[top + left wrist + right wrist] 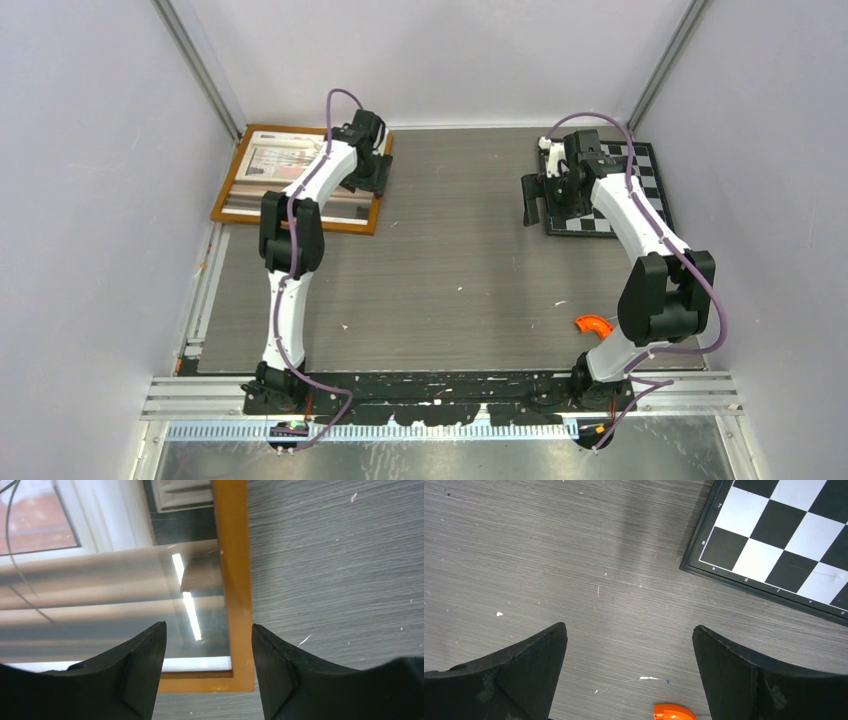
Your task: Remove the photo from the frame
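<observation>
Approach stage, by judgement: left gripper [207, 630] is closing, empty, w/ the frame [235, 580] border just below, betw. the jaws near a corner. The photo [100, 590] is seen face-up, left of the jaws. Next, the edge prob. must be gripped & the frame flipped. Open table [340, 580] is offered rightward. Right gripper [629, 630] is spread wide, empty, w/ a checkerboard [784, 540] ahead-right.

White arms [283, 312], black joints [293, 232] (purple cables [345, 91])

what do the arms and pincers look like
The left arm and right arm have white links with black joints and bases. A thin purple cable loops along each. The left pincer and right pincer have matte black, wedge-shaped fingers tapering to points.
</observation>
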